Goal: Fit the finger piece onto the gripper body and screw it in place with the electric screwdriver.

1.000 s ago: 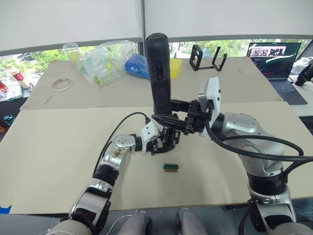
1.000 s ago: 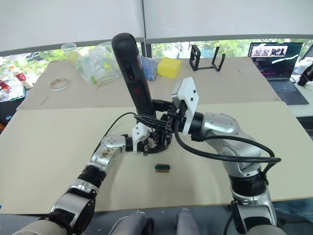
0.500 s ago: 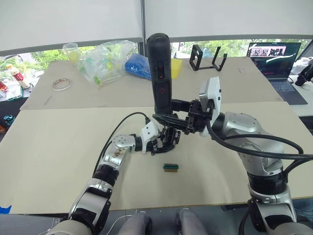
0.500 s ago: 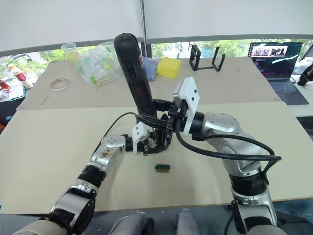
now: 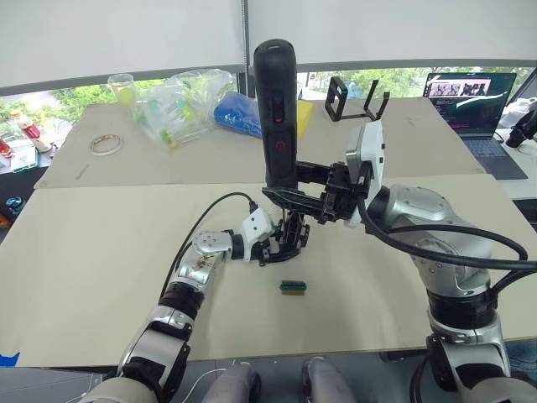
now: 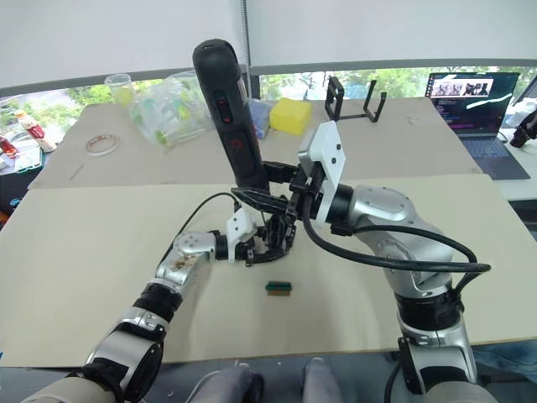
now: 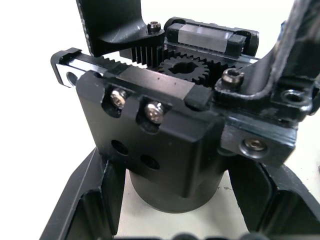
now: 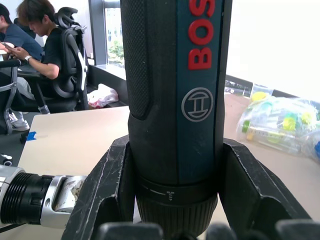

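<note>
Electric screwdriver (image 5: 276, 113) upright, bit down over gripper body (image 7: 165, 150).

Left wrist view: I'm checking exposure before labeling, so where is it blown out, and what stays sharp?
Left wrist view: the tabletop behind glares to near white; the small black mechanical gripper body, its gear teeth and screws stay sharp, held between the left gripper's fingers.

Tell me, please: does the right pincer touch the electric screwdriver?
Touching. In the right wrist view the right pincer has both fingers pressed against the barrel of the electric screwdriver, with no gap.
</note>
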### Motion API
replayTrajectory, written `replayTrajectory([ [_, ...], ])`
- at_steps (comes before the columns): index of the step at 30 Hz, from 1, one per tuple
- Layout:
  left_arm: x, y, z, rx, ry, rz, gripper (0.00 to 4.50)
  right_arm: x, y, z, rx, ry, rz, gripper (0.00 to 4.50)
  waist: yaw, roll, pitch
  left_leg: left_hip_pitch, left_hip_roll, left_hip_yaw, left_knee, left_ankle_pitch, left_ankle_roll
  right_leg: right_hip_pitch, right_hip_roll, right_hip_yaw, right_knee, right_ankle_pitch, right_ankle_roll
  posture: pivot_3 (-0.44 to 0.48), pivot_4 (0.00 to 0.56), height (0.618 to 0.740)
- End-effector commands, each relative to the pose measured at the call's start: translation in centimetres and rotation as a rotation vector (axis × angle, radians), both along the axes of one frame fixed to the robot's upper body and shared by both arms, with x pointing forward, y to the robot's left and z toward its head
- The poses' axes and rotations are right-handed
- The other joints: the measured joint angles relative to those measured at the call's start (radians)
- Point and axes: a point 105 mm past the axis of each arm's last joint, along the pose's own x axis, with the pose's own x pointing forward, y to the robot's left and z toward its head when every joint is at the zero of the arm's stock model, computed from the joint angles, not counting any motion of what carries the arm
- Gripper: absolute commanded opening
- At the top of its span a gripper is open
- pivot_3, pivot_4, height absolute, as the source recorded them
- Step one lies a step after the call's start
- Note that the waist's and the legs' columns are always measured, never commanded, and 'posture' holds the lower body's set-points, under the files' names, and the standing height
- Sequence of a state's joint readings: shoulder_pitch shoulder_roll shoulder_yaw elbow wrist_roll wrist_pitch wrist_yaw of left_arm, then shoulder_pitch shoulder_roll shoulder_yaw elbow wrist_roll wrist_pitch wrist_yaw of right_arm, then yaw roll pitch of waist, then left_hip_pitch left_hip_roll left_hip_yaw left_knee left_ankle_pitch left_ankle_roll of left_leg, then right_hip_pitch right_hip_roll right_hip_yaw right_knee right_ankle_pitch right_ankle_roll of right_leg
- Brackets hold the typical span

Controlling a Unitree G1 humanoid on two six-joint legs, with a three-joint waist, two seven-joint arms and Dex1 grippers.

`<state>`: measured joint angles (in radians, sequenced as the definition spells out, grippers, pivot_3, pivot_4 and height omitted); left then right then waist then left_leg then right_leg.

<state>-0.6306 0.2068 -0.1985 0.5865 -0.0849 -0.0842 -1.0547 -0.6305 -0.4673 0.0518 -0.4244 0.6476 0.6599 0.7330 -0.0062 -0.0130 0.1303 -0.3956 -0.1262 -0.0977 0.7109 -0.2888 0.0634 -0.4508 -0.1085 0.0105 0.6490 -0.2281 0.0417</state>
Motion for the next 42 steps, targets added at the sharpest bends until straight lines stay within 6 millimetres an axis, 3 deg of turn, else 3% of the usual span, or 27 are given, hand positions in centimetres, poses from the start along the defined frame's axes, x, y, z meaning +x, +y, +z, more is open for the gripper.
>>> replayTrajectory([
  [1, -0.05, -0.33, 1.14, -0.032, -0.031, -0.014, 2.45, -1.15, 0.03, 1.38, 0.024, -0.072, 0.022, 1.91, 0.000, 0.000, 0.000, 0.000, 0.000, 0.000, 0.000, 0.000, 0.000, 0.000, 0.000, 0.000, 0.000, 0.000, 0.000, 0.000, 0.150, 0.740],
  [31, -0.03, -0.33, 1.32, -0.041, -0.030, -0.008, 2.45, -0.62, 0.12, 1.00, 0.008, -0.079, 0.021, 1.91, 0.000, 0.000, 0.000, 0.000, 0.000, 0.000, 0.000, 0.000, 0.000, 0.000, 0.000, 0.000, 0.000, 0.000, 0.000, 0.000, 0.150, 0.740],
  [42, -0.07, -0.24, 1.28, -0.041, -0.029, -0.006, 2.45, -0.89, 0.17, 1.73, 0.012, -0.094, 0.031, 1.91, 0.000, 0.000, 0.000, 0.000, 0.000, 0.000, 0.000, 0.000, 0.000, 0.000, 0.000, 0.000, 0.000, 0.000, 0.000, 0.000, 0.150, 0.740],
])
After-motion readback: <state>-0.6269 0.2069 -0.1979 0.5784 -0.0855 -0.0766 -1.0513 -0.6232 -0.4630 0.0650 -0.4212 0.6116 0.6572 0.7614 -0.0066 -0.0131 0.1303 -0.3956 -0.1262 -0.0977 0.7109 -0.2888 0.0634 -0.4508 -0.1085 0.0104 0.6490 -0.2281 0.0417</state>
